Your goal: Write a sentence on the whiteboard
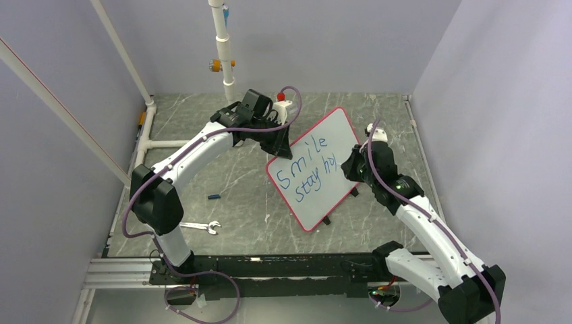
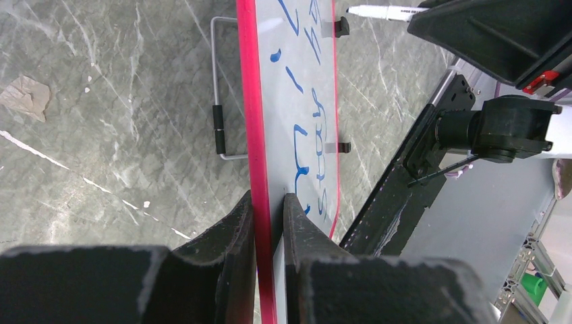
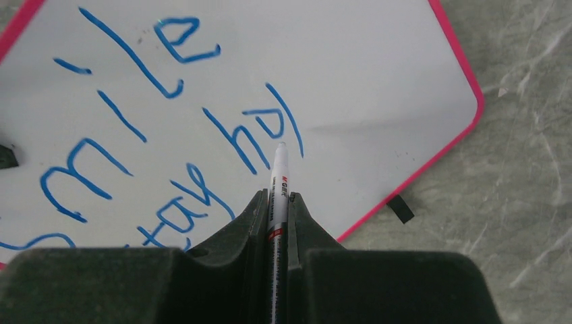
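Past halfway: right gripper [image 3: 278,199] clamps the marker [image 3: 278,172], left gripper [image 2: 270,209] pinches the whiteboard [image 2: 251,101] edge, sentence [image 3: 155,79] reads "Smile stay", "hopeful" barely begun mid-frame

Pale lilac walls [image 1: 337,40] close in a grey marbled table [image 1: 243,202]. White pipes [image 1: 222,47] stand at the back and left. An aluminium rail [image 1: 115,273] edges the near side.

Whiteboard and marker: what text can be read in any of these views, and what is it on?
"Smile": upper line of the sentence, blue handwriting on the whiteboard.
"stay ho", then one unfinished stroke: lower line of the same handwriting.
Red print on the marker barrel: too small to read.
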`<state>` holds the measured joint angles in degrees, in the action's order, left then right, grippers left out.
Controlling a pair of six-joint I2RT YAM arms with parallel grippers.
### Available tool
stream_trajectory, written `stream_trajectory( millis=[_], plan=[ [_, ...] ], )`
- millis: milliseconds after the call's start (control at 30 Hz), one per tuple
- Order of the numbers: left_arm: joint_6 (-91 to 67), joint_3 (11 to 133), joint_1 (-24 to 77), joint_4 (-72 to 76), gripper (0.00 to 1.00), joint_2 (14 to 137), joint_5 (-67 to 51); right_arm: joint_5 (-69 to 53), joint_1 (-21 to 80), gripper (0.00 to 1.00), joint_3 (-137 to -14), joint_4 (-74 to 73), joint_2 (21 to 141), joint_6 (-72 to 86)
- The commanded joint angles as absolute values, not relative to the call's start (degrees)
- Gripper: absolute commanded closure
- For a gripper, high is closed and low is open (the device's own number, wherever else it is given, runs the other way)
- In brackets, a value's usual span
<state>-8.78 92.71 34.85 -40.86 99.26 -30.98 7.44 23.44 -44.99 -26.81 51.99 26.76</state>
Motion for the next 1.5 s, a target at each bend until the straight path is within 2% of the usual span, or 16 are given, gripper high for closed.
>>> stream_trajectory(
  millis=[0, 1467],
  plan=[
    [-4.93, 93.43, 36.56, -41.75, 1.00, 98.87, -30.24, 8.43, 23.48, 1.00, -49.31, -23.22, 54.21, 25.33],
    [-4.92, 93.16, 36.62, -41.66, 1.00, 98.32, -30.18, 9.49, 22.59, 1.00, -53.32, -16.71, 64.80, 23.29]
  ],
)
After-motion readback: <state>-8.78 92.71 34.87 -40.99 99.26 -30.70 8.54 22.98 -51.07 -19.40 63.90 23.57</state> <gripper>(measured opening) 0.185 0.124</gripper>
